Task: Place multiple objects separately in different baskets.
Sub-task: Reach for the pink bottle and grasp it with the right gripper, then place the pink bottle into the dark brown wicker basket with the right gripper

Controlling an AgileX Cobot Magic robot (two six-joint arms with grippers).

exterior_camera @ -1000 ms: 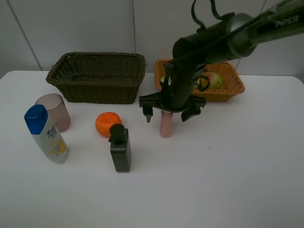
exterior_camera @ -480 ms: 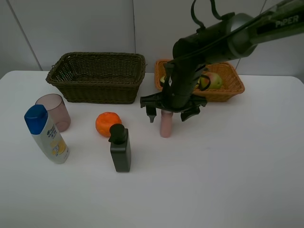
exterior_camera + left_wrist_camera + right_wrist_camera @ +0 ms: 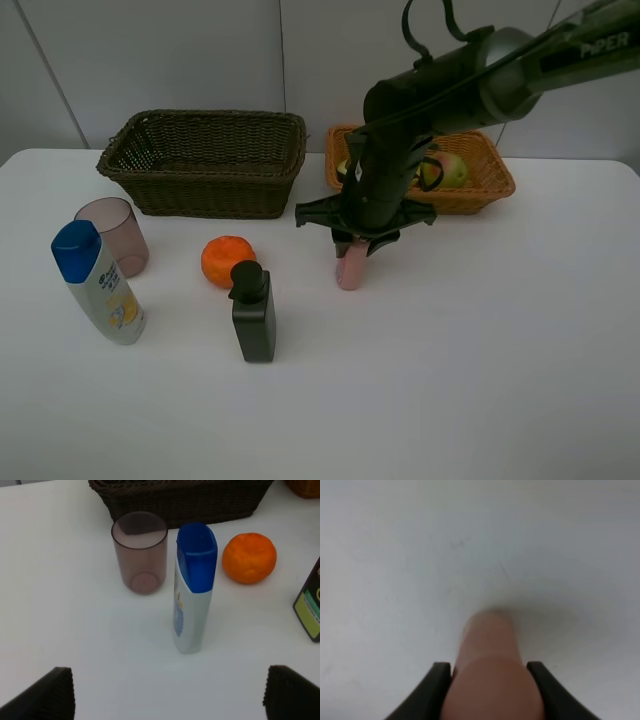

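My right gripper (image 3: 354, 243) is shut on the pink bottle (image 3: 349, 270), which stands slightly tilted on the white table in front of the light orange-tan basket (image 3: 490, 192). In the right wrist view the bottle (image 3: 490, 680) fills the gap between the black fingers (image 3: 436, 680). A green-red pear (image 3: 451, 169) lies in that basket; other fruit there is hidden by the arm. The orange (image 3: 227, 260), black pump bottle (image 3: 254, 314), white blue-capped bottle (image 3: 98, 285) and mauve cup (image 3: 113, 234) stand on the table. My left gripper (image 3: 170, 692) is open, near the blue-capped bottle (image 3: 194, 587).
The dark brown-green basket (image 3: 205, 165) stands at the back left, behind the cup (image 3: 140, 552) and the orange (image 3: 249, 558). The black bottle's edge (image 3: 311, 607) shows in the left wrist view. The right arm (image 3: 450, 80) reaches over the tan basket.
The right gripper's jaws, spread wide around the pink bottle a second ago, have closed onto it. The bottle now leans slightly. Nothing else moved.
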